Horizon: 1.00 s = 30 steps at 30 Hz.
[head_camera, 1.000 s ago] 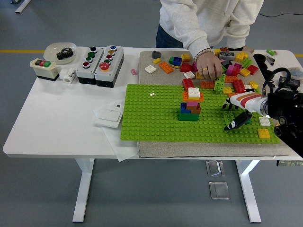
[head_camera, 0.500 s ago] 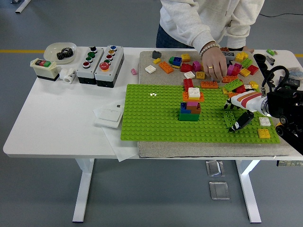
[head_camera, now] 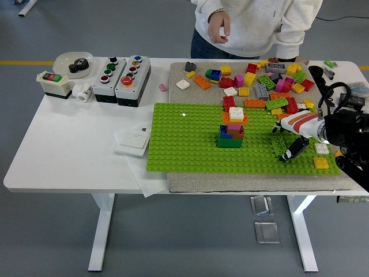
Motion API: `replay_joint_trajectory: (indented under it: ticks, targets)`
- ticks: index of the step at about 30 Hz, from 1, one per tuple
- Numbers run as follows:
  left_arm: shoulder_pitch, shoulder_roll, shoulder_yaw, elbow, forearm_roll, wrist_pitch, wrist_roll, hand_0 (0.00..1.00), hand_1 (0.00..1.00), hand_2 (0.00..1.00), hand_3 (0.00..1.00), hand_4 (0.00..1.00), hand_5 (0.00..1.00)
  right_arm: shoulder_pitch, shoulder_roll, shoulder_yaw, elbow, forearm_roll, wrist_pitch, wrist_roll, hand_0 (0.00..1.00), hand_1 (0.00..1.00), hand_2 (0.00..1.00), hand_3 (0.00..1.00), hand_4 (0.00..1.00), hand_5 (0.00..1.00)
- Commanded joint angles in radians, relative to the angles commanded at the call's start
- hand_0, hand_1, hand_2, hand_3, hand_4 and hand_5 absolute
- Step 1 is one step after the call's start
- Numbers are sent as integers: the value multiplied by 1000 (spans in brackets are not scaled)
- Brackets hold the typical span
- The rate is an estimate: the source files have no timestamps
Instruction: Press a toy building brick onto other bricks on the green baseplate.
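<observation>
Where the white surface (head_camera: 75,150) fills the left of the frame, a cream switch box (head_camera: 54,84) with a red and a green button sits at the upper left, with a white bowl (head_camera: 72,61) holding a black gear just behind it. To their right stand two grey button boxes (head_camera: 122,73) side by side, and lower down a flat white switch plate (head_camera: 133,140) lies just beside the left edge of the green baseplate (head_camera: 184,144). The baseplate rests on a grey mat (head_camera: 242,180) that shows along its lower edge. Near the middle of the baseplate rises a brick stack (head_camera: 232,129), green at the bottom, blue, orange and pink above, a white brick on top. Behind the baseplate, in the upper centre and upper right, loose bricks (head_camera: 262,81) of many colours lie scattered on the mat. At the top centre a person in a light sweatshirt stands at the far side, one hand (head_camera: 219,25) raised off the surface with fingers loosely curled. At the right, the right robot hand (head_camera: 293,137) comes in from the frame's edge and hovers low over the baseplate's right part; its fingers point left and downward, loosely spread, and whether they pinch a dark green brick (head_camera: 278,128) just beside them I cannot tell. A yellow brick (head_camera: 321,163) sits on the baseplate's lower right corner.
</observation>
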Motion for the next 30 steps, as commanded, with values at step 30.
replay_joint_trajectory:
  ticks: [30]
  targets:
    - [-5, 0, 7, 0, -6, -1, -2, 878, 842, 839, 641, 720, 644, 15, 9, -22, -10, -6, 5, 4, 677, 643, 691, 640, 848, 376]
